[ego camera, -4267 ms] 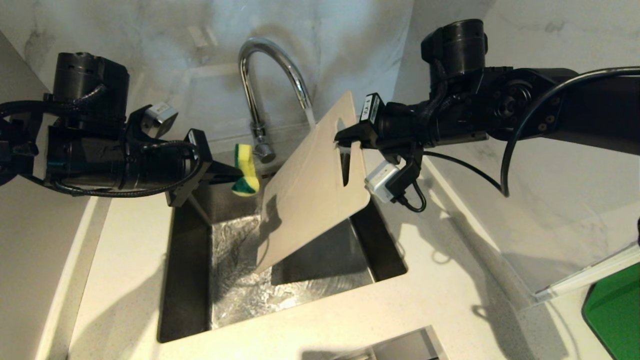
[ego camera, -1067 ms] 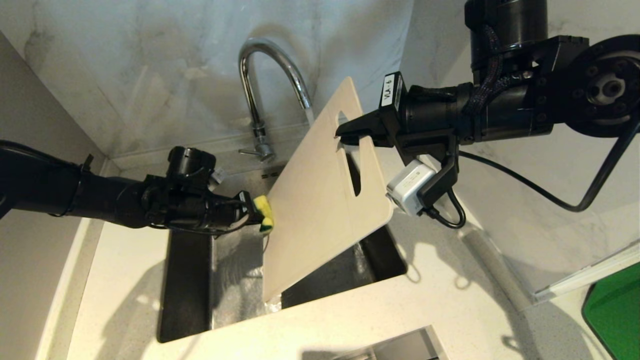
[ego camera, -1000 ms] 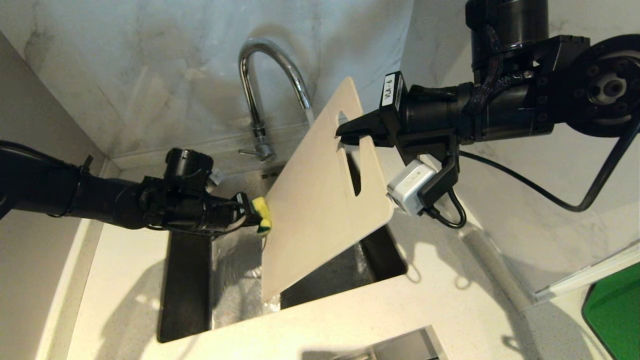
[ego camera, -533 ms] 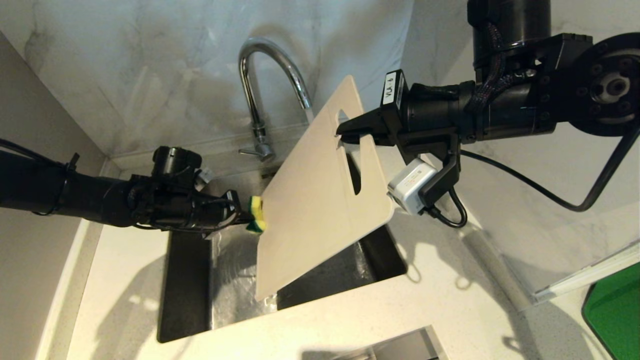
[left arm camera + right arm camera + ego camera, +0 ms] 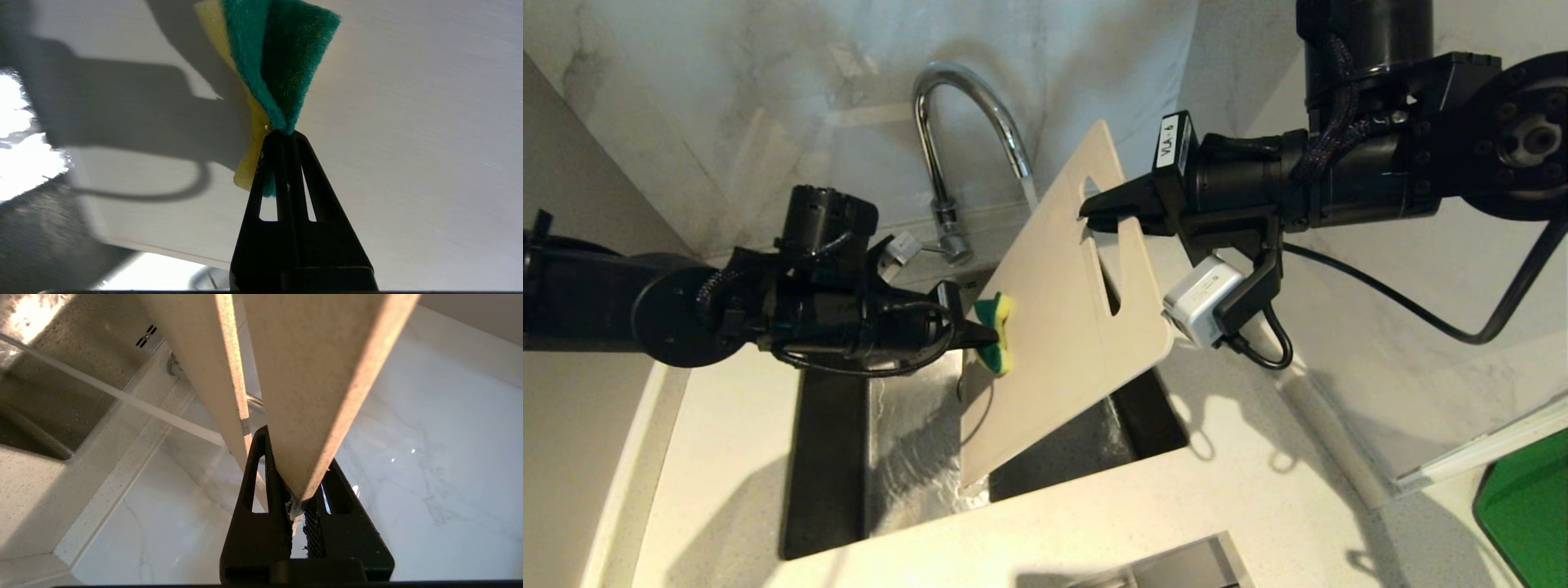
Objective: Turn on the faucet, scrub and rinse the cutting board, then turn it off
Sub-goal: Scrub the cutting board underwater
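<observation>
Over sink [image 5: 833, 457]: right pincer [image 5: 1086, 219] clamped on cutting board [image 5: 1054, 327], left pincer [image 5: 990, 335] clamped on sponge [image 5: 999, 331].

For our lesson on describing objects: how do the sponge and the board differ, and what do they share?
The sponge is small, green and yellow; the board is large, plain cream. The sponge is squeezed and folded; the board stays flat and rigid, tilted over the sink. Shared: each is gripped by a claw.

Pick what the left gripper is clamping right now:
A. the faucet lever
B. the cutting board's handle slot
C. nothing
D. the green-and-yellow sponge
D: the left gripper is shut on the sponge, pressing it against the cutting board, which the right gripper holds at its slot.
</observation>
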